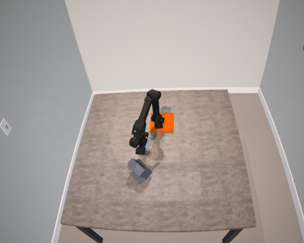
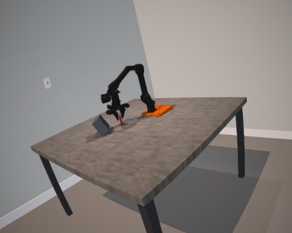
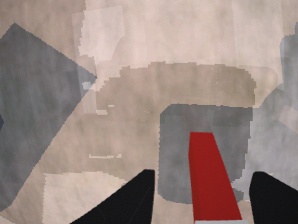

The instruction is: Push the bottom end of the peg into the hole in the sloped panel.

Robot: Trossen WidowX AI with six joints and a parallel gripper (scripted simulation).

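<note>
One red peg with flat sides and a pale band (image 2: 120, 120) (image 3: 212, 180), standing on the brown mottled table (image 1: 176, 212) (image 2: 127, 159), not yet lifted. You have one black parallel-jaw gripper (image 1: 140, 150) (image 2: 120, 116) (image 3: 204, 181) around it, fingers partly apart, a gap visible on both sides. One grey sloped block (image 1: 139, 170) (image 2: 101, 125), nearby. Outstanding for you: grip, lift, align, insertion, release, withdrawal.

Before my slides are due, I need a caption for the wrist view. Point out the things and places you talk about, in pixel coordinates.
Red peg (image 2: 120, 120) (image 3: 212, 175) between the tool's (image 2: 119, 118) (image 3: 202, 186) two black fingertips.
</note>
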